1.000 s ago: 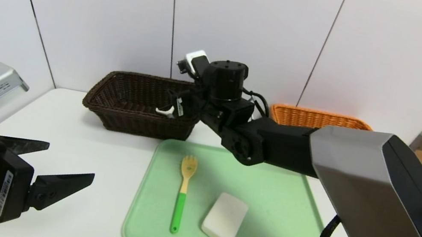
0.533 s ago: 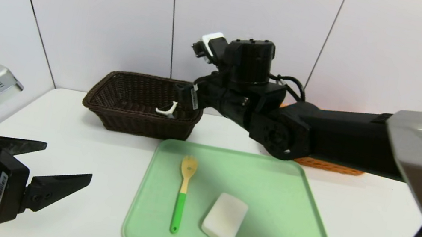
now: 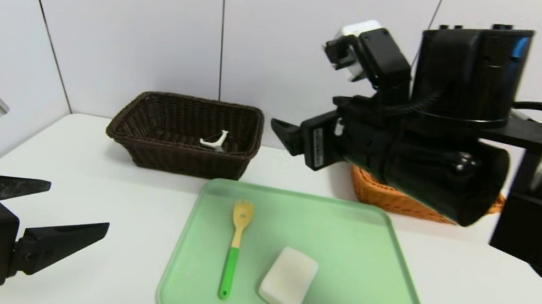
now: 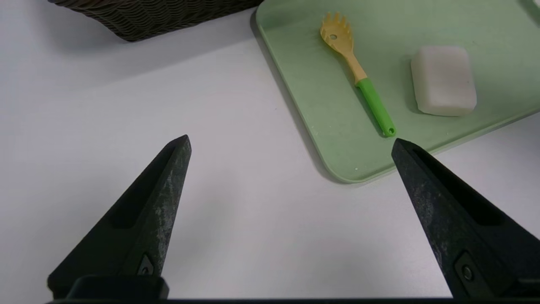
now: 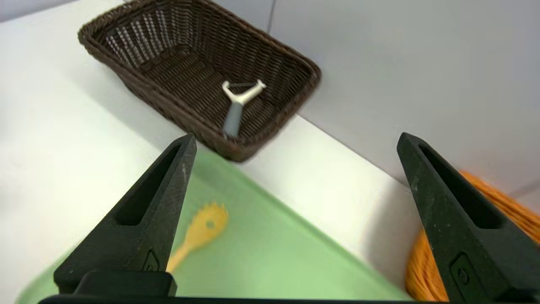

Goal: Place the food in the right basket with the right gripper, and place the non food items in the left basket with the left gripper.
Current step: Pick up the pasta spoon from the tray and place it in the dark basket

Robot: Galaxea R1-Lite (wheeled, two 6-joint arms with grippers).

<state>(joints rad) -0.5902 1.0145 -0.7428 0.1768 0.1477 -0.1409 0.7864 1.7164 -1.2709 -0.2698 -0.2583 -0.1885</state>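
while white panels back the white table point(image 3: 136, 217), we see both jaws spread, the spork point(image 3: 235, 249) pointing toward the baskets, lengthwise.

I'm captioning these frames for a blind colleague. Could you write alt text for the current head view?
A spork with a green handle and a white block lie on a green tray. Behind it, a dark basket holds a peeler; the right gripper hovers near an orange basket, the left gripper beside the tray.
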